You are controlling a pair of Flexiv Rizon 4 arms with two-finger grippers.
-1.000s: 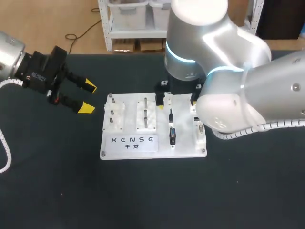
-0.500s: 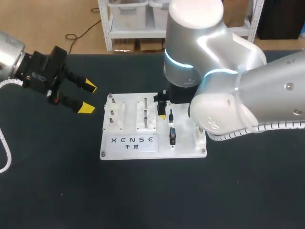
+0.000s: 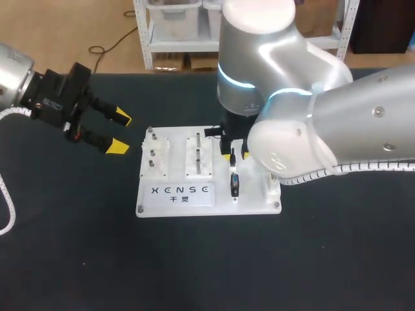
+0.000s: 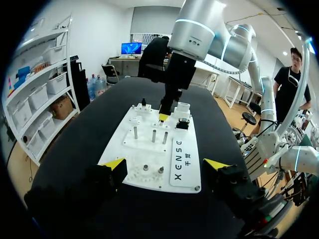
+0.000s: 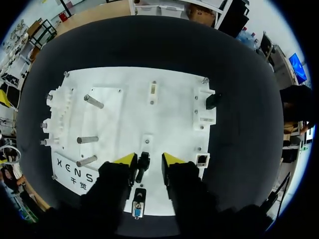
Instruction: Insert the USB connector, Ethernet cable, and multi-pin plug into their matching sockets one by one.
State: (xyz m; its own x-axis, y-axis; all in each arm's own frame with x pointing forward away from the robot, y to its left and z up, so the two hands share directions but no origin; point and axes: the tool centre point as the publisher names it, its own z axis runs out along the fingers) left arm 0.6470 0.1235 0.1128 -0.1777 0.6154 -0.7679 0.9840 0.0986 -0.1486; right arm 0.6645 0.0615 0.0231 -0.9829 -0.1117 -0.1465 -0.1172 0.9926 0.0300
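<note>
A white board (image 3: 175, 201) lies mid-table. A slim black connector (image 5: 143, 164) stands upright on it, with a blue-faced multi-pin plug (image 5: 137, 209) just in front of it. My right gripper (image 5: 148, 159) is lowered over the board with the black connector between its yellow tips. One finger is close against the connector and a gap shows at the other. In the head view this gripper (image 3: 232, 153) is largely hidden under my right arm, above the plug (image 3: 235, 184). My left gripper (image 3: 118, 131) hovers open and empty, left of the board.
Several metal pegs (image 5: 87, 140) stand on the board's left half. A black block (image 5: 213, 100) and a small square socket (image 5: 202, 160) sit along its right edge. Dark tabletop surrounds the board (image 4: 149, 149) on all sides.
My right arm has shifted slightly and lowered near the black connector, and its fingers have narrowed. The left arm has not moved.
</note>
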